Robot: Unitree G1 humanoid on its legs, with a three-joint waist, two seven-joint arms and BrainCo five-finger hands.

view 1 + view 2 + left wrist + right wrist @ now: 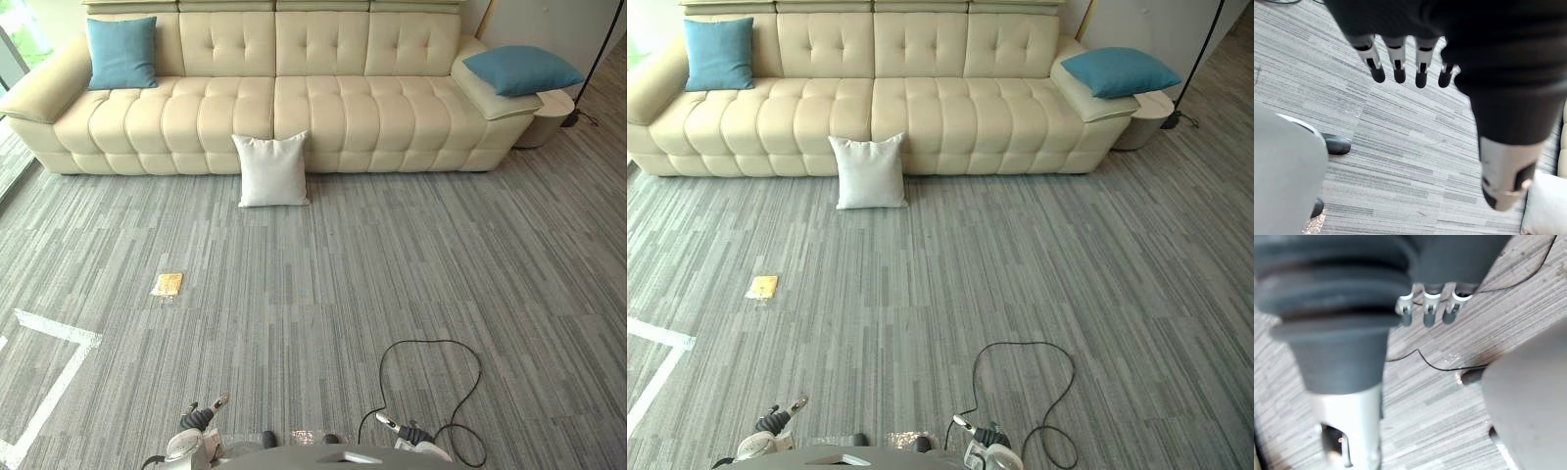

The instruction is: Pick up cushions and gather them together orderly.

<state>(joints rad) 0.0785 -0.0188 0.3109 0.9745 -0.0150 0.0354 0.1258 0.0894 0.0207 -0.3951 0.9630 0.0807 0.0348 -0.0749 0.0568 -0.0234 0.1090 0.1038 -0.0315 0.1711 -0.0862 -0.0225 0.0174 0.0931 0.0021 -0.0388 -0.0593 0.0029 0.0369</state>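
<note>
A white cushion (272,169) stands on the carpet, leaning against the front of the cream sofa (323,108). One blue cushion (121,52) rests upright at the sofa's left end. Another blue cushion (522,70) lies flat on the right armrest. My left hand (199,419) hangs low at the bottom edge, far from all of them; its fingers (1398,63) are straight and hold nothing. A corner of the white cushion (1547,205) shows past its thumb. My right hand (404,431) also hangs low, its fingers (1427,311) relaxed and empty.
A small yellow flat object (168,284) lies on the grey carpet left of centre. White tape lines (54,372) mark the floor at the lower left. A round side table (554,113) and a dark lamp pole (600,54) stand right of the sofa.
</note>
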